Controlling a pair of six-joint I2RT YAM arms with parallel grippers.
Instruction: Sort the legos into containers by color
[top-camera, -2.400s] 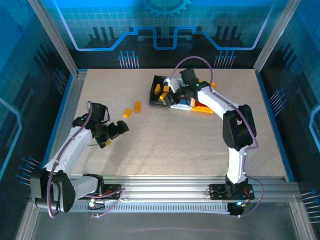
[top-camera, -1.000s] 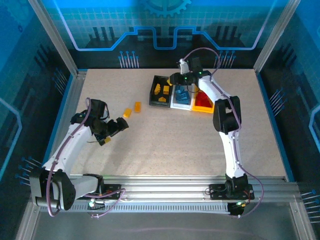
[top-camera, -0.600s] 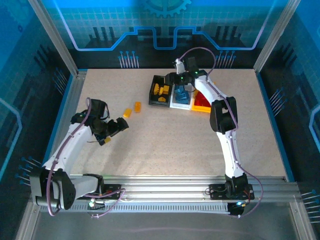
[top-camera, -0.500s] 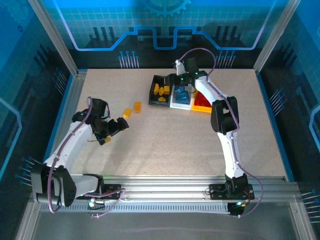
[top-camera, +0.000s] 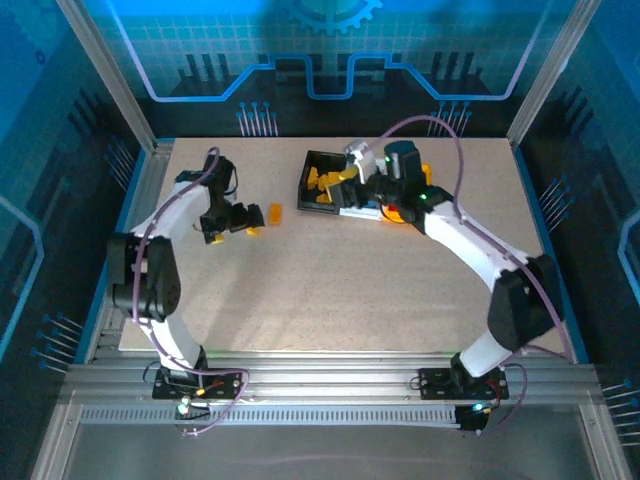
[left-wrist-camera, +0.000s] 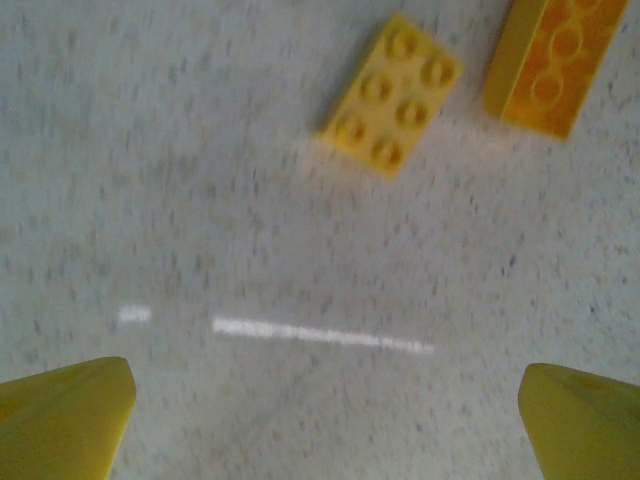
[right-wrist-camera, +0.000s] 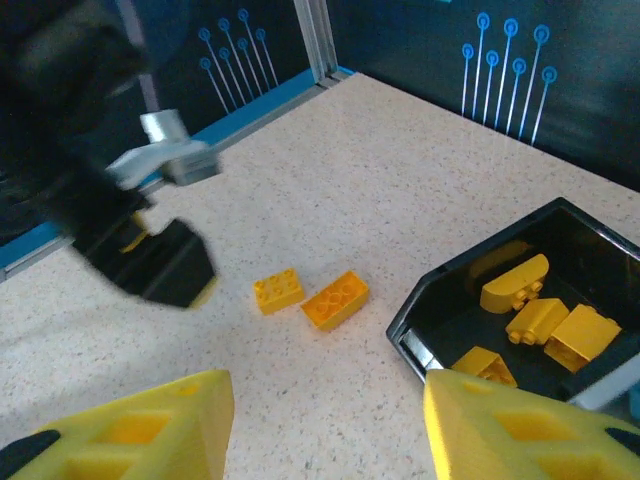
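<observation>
Two loose bricks matter here, both on the table left of the bins: a yellow brick (left-wrist-camera: 392, 97) lying studs up, and just beside it an orange brick (left-wrist-camera: 555, 62) that lies flat. Whether they touch I cannot tell. The left gripper (left-wrist-camera: 320, 415) hovers short of them, fingers spread wide and holding nothing.

Further right stands the black bin (right-wrist-camera: 425, 305), with several yellow-orange bricks already in it. The right gripper (right-wrist-camera: 330, 430) hangs near that bin, looking back towards the loose pair. Its fingers are apart, with only bare table between them.

The next step is probably the left arm's pick of the yellow brick. The risk is the neighbour. With the spread this wide, one finger could land on the orange brick, shove it away or trap both at once. A grip across the yellow brick's corners could also let it twist out. Carrying it to the black bin may bring the two arms close, so a collision there is possible.
</observation>
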